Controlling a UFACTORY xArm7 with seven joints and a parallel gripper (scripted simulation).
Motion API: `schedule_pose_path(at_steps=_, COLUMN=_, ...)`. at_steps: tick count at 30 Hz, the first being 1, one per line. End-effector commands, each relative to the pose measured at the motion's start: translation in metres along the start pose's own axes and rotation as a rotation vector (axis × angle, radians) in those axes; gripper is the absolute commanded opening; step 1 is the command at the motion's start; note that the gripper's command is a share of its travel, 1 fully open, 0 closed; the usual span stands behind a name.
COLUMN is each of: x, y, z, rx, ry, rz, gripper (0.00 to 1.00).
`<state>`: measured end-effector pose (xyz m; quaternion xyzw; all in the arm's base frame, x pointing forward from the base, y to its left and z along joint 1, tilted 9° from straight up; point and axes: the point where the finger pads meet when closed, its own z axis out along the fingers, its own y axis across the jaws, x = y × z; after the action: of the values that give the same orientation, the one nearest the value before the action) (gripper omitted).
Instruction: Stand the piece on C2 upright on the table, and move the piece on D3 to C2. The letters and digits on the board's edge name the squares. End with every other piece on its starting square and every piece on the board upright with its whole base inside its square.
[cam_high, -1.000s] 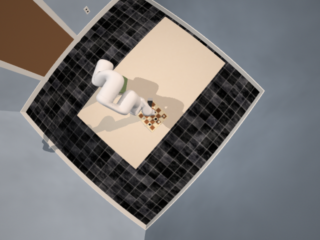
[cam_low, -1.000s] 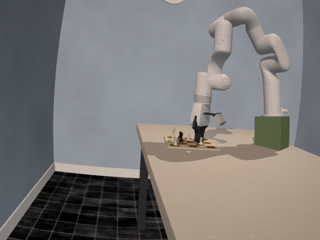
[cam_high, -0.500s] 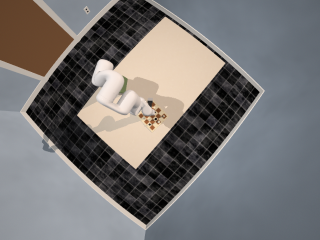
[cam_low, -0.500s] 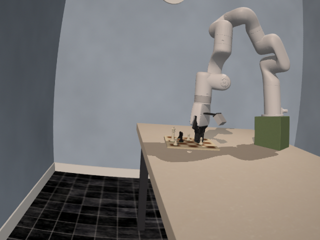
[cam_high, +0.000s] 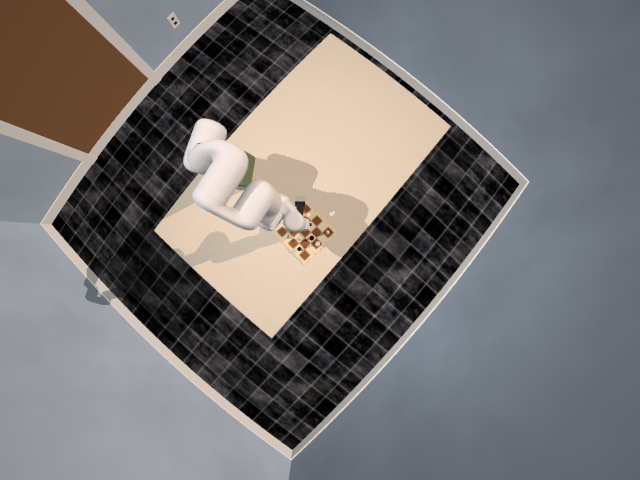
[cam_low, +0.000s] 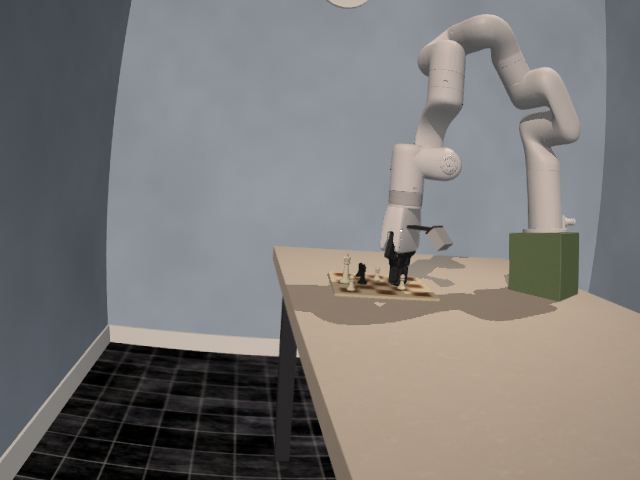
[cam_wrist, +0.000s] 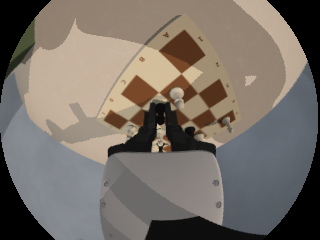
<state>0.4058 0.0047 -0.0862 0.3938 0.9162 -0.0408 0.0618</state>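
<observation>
Jaws of the gripper (cam_low: 397, 271) are clamped on a small piece low over the chessboard (cam_low: 419, 296); the piece is hidden between the black fingers in the wrist view, so its type cannot be told. It is judged to be the C2 piece; the square labels can be read in the wrist view.

A small pale patch of light is seen on the desk (cam_low: 465, 372) just beside the board. It is only a gap in the arm's shadow, not the C2 piece already set off.

Risks from here:
- A white pawn (cam_low: 401, 282) stands just beside the fingers, so it could be knocked by a sideways move before a clean lift.
- The black knight (cam_low: 361, 273), the white king (cam_low: 346, 268) and another white pawn (cam_low: 351, 283) stand near, so they could be clipped by low transit.
- The grip appears narrow and near the piece's top, so tilt or slip on lift is possible, and the base could end up outside its square at release.
</observation>
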Motion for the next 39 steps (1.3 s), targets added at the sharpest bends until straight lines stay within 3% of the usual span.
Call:
schedule_pose_path(at_steps=1, x=-0.001, y=0.001, z=-0.002, rx=-0.003, ry=-0.002, rz=0.000, gripper=0.00)
schedule_pose_path(at_steps=6, x=-0.001, y=0.001, z=-0.022, rx=-0.003, ry=-0.002, rz=0.000, gripper=0.00)
schedule_pose_path(at_steps=15, x=-0.001, y=0.001, z=-0.086, rx=-0.003, ry=-0.002, rz=0.000, gripper=0.00)
schedule_pose_path(at_steps=22, x=-0.001, y=0.001, z=-0.100, rx=-0.003, ry=-0.002, rz=0.000, gripper=0.00)
schedule_pose_path(at_steps=34, x=-0.005, y=-0.003, z=-0.100, rx=-0.003, ry=-0.001, rz=-0.002, gripper=0.00)
schedule_pose_path(at_steps=37, x=-0.043, y=-0.039, z=-0.098, rx=-0.003, ry=0.000, rz=-0.020, gripper=0.00)
schedule_pose_path(at_steps=39, x=-0.043, y=-0.039, z=-0.098, rx=-0.003, ry=0.000, rz=-0.020, gripper=0.00)
